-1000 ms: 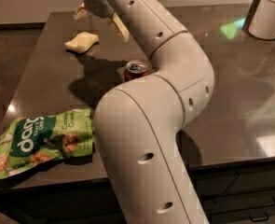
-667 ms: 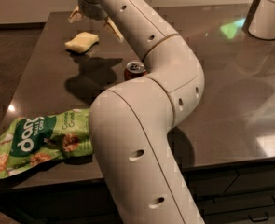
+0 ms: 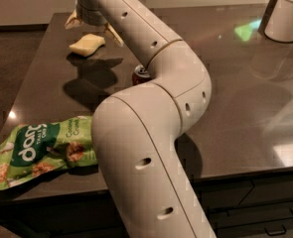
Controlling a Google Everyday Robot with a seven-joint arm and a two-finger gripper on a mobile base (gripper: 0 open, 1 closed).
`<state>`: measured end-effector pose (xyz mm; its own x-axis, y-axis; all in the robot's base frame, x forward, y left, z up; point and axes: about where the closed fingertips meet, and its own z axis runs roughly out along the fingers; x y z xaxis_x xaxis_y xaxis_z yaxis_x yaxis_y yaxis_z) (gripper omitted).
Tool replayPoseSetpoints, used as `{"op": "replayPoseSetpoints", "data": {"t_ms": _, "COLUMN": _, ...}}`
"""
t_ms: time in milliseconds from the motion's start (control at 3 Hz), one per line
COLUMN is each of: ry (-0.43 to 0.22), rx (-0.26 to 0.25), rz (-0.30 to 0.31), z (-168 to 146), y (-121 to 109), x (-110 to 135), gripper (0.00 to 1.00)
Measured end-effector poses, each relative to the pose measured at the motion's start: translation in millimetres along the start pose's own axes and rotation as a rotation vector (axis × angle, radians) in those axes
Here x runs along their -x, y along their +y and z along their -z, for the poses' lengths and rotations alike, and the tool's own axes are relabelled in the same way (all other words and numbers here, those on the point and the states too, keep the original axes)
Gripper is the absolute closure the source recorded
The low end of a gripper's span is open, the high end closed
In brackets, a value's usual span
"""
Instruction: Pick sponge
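The sponge (image 3: 87, 44), a small pale yellow soft block, lies flat on the dark table (image 3: 245, 98) at the far left. My gripper (image 3: 92, 28) hangs just above and behind it. It is open, with one yellowish finger (image 3: 71, 20) to the sponge's left and the other (image 3: 113, 33) to its right. Nothing is held. My white arm runs from the bottom centre up to the gripper and hides the middle of the table.
A red can (image 3: 140, 74) stands behind my arm, mostly hidden. A green snack bag (image 3: 36, 150) lies at the near left corner. A white container (image 3: 287, 14) stands at the far right. The table's left edge is close to the sponge.
My gripper has moved left and nearer to the sponge and now stands over it. The sponge, can and bag have not moved.
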<state>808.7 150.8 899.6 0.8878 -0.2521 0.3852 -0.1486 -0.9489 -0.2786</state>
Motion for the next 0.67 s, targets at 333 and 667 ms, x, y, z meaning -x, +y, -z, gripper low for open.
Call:
{"op": "replayPoseSetpoints", "data": {"t_ms": 333, "ry": 0.011, "rx": -0.022, "rz": 0.03, "z": -12.0, "y": -7.9, "x": 3.4, "gripper": 0.0}}
{"op": "replayPoseSetpoints", "data": {"t_ms": 667, "ry": 0.034, "rx": -0.052, "rz": 0.062, "z": -24.0, "y": -14.0, "x": 6.2, "gripper": 0.0}}
